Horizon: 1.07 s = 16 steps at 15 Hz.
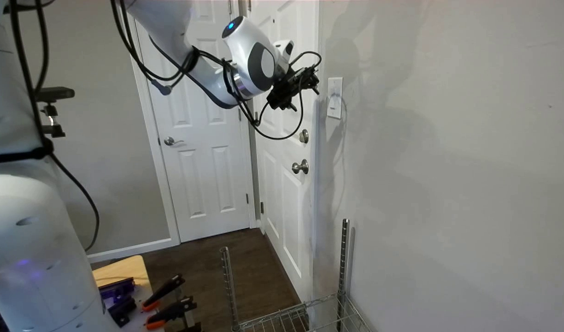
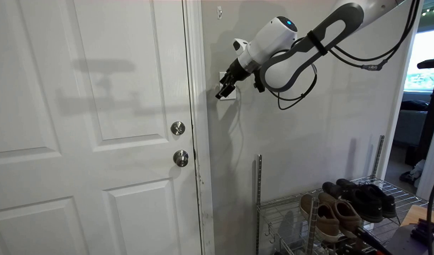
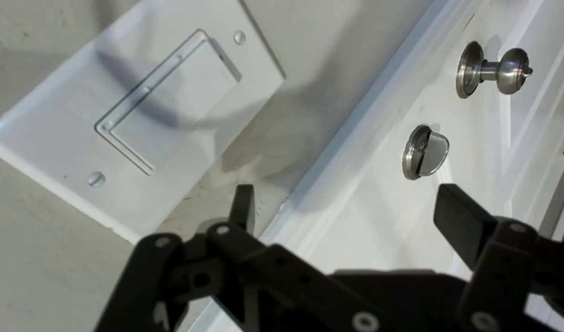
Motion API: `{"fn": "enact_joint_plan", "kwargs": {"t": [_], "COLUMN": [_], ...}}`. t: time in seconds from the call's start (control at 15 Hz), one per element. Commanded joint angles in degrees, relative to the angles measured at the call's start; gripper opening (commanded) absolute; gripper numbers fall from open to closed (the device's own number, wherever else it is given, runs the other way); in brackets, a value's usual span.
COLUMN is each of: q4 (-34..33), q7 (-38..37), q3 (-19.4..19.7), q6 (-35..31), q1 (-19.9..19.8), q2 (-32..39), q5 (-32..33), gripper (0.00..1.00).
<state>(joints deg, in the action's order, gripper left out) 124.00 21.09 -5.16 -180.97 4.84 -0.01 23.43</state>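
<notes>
My gripper (image 3: pixel 349 207) is open, its two black fingers wide apart and nothing between them. In an exterior view the gripper (image 1: pixel 306 100) points at a slant downward near the wall. Nearest to it is a white switch plate (image 3: pixel 180 152) with a wide rocker (image 3: pixel 176 97) and two screws, up and left of the left finger in the wrist view. The black gripper (image 2: pixel 222 92) covers part of the plate (image 2: pixel 232 95) in an exterior view. On the white door beside it are a deadbolt thumb-turn (image 3: pixel 427 152) and a round metal knob (image 3: pixel 510 71).
A wire rack (image 2: pixel 258 205) stands against the wall below the arm, bearing brown shoes (image 2: pixel 327 221) and black shoes (image 2: pixel 369 202). Another white door (image 1: pixel 190 138) with a lever handle (image 1: pixel 170 141) is behind. Black clamps (image 1: pixel 164 293) lie near the base. Cables (image 1: pixel 282 138) hang from the arm.
</notes>
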Motion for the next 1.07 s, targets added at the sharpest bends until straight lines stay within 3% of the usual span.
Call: {"fn": "enact_joint_plan", "kwargs": {"t": [0.0, 1.0], "q4": [-0.4, 3.5], "q7": [0.0, 0.0], "q3": [0.0, 2.3], "q6": [0.1, 1.1], "q1": [0.1, -1.2], "q2": [0.5, 0.0], "q5": [-0.3, -0.2], "gripper": [1.00, 1.00]}}
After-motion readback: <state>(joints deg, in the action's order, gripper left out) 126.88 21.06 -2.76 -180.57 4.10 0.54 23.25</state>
